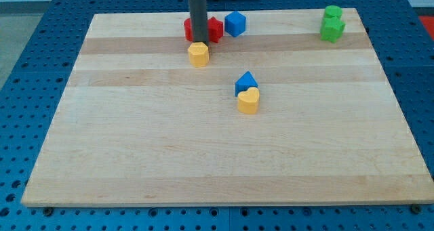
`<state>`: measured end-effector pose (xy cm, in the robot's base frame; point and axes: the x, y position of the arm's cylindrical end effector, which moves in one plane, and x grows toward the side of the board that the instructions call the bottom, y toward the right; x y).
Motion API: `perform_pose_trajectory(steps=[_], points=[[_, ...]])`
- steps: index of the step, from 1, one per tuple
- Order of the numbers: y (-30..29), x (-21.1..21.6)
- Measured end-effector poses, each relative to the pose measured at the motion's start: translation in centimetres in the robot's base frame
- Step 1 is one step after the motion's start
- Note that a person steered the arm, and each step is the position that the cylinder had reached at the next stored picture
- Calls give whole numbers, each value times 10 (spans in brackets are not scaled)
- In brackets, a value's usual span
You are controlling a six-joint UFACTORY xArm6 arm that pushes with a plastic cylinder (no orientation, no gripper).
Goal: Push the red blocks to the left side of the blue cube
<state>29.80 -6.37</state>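
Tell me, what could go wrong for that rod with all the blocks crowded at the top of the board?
My tip sits among the red blocks, which already lie just left of the blue cube. A further push rightward might shove the cube away with them. The yellow block sits right below my tip and could get knocked aside. The reds are also near the board's top edge and might slide off.
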Motion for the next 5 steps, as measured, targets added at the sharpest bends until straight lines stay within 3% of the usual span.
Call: perform_pose_trajectory(steps=[2, 5], points=[[-57, -8], [-35, -42]])
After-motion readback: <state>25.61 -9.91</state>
